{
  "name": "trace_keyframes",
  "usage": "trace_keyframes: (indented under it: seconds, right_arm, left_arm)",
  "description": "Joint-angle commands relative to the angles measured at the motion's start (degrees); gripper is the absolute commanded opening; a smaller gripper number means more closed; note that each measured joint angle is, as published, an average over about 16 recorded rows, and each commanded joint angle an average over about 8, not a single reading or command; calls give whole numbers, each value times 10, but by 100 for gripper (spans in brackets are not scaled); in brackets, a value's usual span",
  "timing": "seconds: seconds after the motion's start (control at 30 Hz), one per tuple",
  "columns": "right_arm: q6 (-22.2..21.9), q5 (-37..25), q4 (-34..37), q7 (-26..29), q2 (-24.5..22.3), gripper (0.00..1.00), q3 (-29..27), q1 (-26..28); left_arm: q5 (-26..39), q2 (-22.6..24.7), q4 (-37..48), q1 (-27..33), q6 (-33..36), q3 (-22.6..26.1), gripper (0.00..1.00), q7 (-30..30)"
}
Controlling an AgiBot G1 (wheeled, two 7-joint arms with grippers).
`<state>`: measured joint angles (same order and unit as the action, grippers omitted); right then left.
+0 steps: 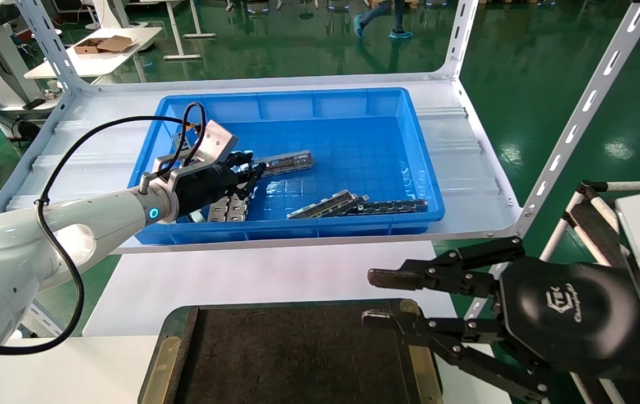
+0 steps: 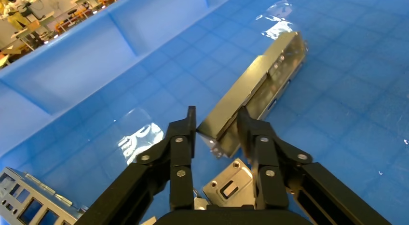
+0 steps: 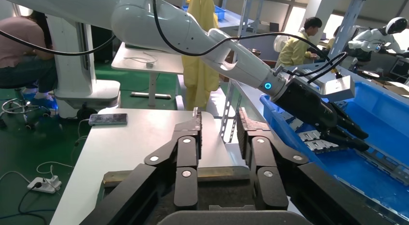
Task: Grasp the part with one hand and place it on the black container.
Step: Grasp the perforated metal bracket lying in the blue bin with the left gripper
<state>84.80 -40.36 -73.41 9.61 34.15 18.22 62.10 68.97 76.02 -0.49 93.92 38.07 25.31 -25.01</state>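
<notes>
- Metal strip (image 2: 255,92), silver-grey, lies on the floor of the blue bin (image 1: 387,106), toward the bin's left half; seen in the head view at (image 1: 283,163).
- Left gripper (image 2: 217,131) is down inside the bin at the strip's near end. Its two black fingers (image 2: 185,138) straddle that end, one on each side, set narrow around it; whether the pads actually press the metal cannot be told.
- Rest of the strip runs away from the fingers across the bin floor, tilted on one edge.
- More strips (image 1: 328,205) lie in the bin's front part, well apart from the gripper; another pair (image 1: 229,209) sits just beside the left gripper's body.
- Right gripper (image 1: 379,297) hangs over the right back corner of the black tray (image 1: 297,348), fingers parted a moderate gap, nothing between them.
- Black tray sits on the white table (image 1: 213,280) in front of the bin's shelf, its mat bare.
</notes>
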Motion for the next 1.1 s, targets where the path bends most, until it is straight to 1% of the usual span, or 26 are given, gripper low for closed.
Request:
trace_keyframes:
  seconds: [0.03, 0.4, 0.63, 0.77, 1.0, 1.1]
  right_arm:
    - [0, 0, 0, 0, 0, 0, 0, 0]
    - [0, 0, 0, 0, 0, 0, 0, 0]
    - [0, 0, 0, 0, 0, 0, 0, 0]
    - [0, 0, 0, 0, 0, 0, 0, 0]
    - [0, 0, 0, 0, 0, 0, 1, 0]
    - [0, 0, 0, 0, 0, 0, 1, 0]
  left_arm:
    - [0, 0, 0, -1, 0, 0, 0, 0]
    - [-8, 1, -6, 8, 11, -5, 0, 8]
    - [-33, -4, -10, 21, 50, -22, 0, 32]
    - [-47, -16, -12, 23, 114, -31, 0, 54]
    - [-59, -57, -9, 16, 315, -37, 0, 124]
    - [-56, -71, -3, 9, 372, -34, 0, 148]
